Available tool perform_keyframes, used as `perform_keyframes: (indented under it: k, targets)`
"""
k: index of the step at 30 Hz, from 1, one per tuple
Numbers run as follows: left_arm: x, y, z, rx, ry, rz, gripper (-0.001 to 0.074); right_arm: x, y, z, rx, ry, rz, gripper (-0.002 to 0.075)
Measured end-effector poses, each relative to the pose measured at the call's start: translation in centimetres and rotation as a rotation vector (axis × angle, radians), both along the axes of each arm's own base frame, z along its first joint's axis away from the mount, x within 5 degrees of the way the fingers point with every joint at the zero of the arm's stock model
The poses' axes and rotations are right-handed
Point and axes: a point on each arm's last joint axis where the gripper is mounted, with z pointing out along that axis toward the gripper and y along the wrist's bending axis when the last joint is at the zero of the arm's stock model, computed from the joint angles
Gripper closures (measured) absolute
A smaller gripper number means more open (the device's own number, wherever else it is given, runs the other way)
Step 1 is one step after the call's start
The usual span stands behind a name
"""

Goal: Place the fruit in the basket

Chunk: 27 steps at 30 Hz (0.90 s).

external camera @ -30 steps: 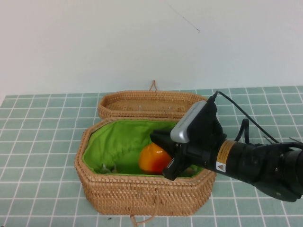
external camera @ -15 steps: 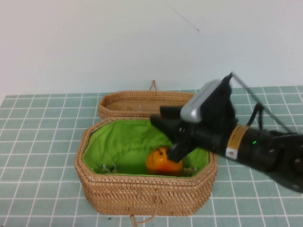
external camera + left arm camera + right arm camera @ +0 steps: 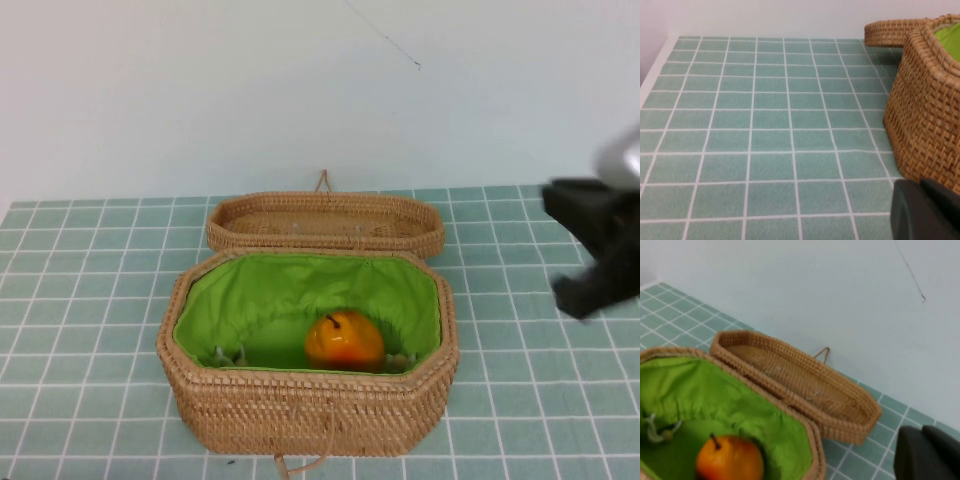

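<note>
The fruit (image 3: 344,340), orange-yellow with a red blush and a dark stem, lies on the green lining inside the open wicker basket (image 3: 300,405), towards its front right. It also shows in the right wrist view (image 3: 730,460), inside the basket's rim (image 3: 812,437). My right gripper (image 3: 558,248) is open and empty, raised at the far right, well clear of the basket; part of it shows in its own view (image 3: 930,455). My left gripper (image 3: 925,210) is low beside the basket's left outer wall (image 3: 925,120); it is out of the high view.
The hinged lid (image 3: 325,222) lies open flat behind the basket, with a small loop handle at its back; it also shows in the right wrist view (image 3: 795,380). The green tiled table (image 3: 80,300) spreads around the basket, with a white wall behind.
My right gripper let go of the fruit inside the basket, then rose and drew back to the far right. The fruit settled slightly to the right on the lining.
</note>
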Motion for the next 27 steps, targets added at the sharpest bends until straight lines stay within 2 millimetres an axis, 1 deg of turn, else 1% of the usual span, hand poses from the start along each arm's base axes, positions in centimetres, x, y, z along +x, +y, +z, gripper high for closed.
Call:
perform_keyframes:
  k: [2, 6, 8, 10, 15, 21, 24, 27]
  targets:
    - [0.0, 0.0, 0.0, 0.0, 0.0, 0.0, 0.0735, -1.5, -1.0, -0.2, 0.004, -0.021, 0.005, 0.0727]
    - [0.0, 0.0, 0.0, 0.0, 0.0, 0.0, 0.0735, -4.1, -2.3, -0.8, 0.062, -0.093, 0.057, 0.0728]
    - [0.0, 0.0, 0.0, 0.0, 0.0, 0.0, 0.0735, -5.1, -2.8, -1.5, 0.077, -0.108, 0.072, 0.0728]
    - [0.0, 0.0, 0.0, 0.0, 0.0, 0.0, 0.0735, -5.6, -3.1, -2.2, 0.073, -0.1, 0.073, 0.0728]
    - [0.0, 0.0, 0.0, 0.0, 0.0, 0.0, 0.0735, -5.8, -3.3, -4.1, 0.043, -0.05, 0.071, 0.0728]
    - [0.0, 0.0, 0.0, 0.0, 0.0, 0.0, 0.0735, -5.1, -2.9, -6.2, -0.016, 0.034, 0.061, 0.0728]
    - [0.0, 0.0, 0.0, 0.0, 0.0, 0.0, 0.0735, -4.8, -2.7, -7.0, -0.041, 0.07, 0.058, 0.0728]
    - [0.0, 0.0, 0.0, 0.0, 0.0, 0.0, 0.0735, -5.1, -3.0, -7.5, -0.049, 0.08, 0.054, 0.0728]
